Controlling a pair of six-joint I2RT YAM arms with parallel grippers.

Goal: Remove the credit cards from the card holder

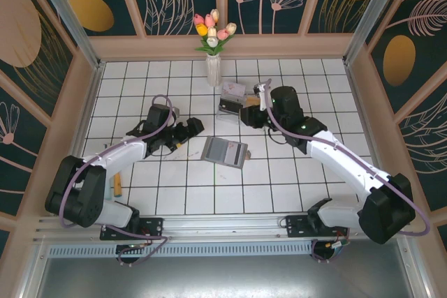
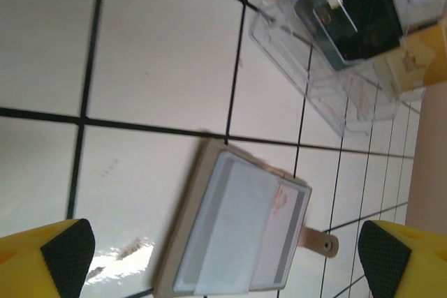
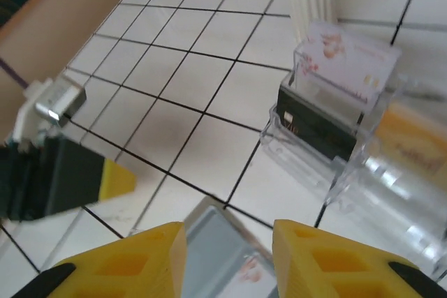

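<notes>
From above, the card holder [image 1: 225,151] lies open and flat near the middle of the table [image 1: 209,197]. It is close to the clear tray [image 1: 232,99], which stands toward the far edge just in front of the vase [image 1: 213,69]. The left gripper [image 1: 190,130] is just left of the holder, and the right gripper [image 1: 244,115] is beside the tray. In the left wrist view the fingers are spread wide and empty above the holder, which has a pale card [image 2: 241,232] in its pocket. In the right wrist view the fingers stand a narrow gap apart, gripping nothing, over the holder's edge. Credit cards [image 3: 318,120] stand in the tray.
</notes>
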